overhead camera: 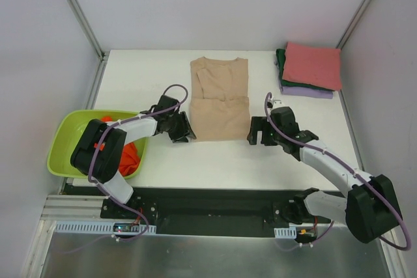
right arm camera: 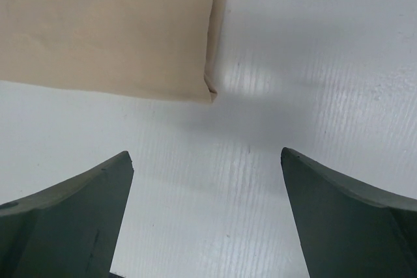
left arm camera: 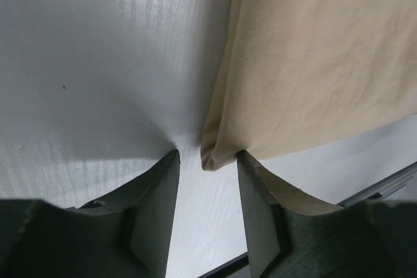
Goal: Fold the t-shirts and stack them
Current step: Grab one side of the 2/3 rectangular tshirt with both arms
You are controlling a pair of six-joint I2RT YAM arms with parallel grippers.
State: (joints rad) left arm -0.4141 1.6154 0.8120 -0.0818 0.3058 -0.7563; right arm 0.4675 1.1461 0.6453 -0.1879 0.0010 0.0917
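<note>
The top external camera is sitting high above and behind the arm bases [overhead camera: 124, 206], looking down and forward over the whole bench [overhead camera: 150, 83], far enough off to be taking in both arms and the beige t-shirt [overhead camera: 220, 105] lying mid-bench. The left wrist camera is riding just behind the left tool [left arm camera: 207, 155], pointing steeply down and very close at the shirt's near left corner and the bare bench beside it. The right wrist camera is looking the same way past the right tool [right arm camera: 205, 153], framing the shirt's near right corner just ahead. Each wrist view is sharing its corner of the shirt with the overhead view.
</note>
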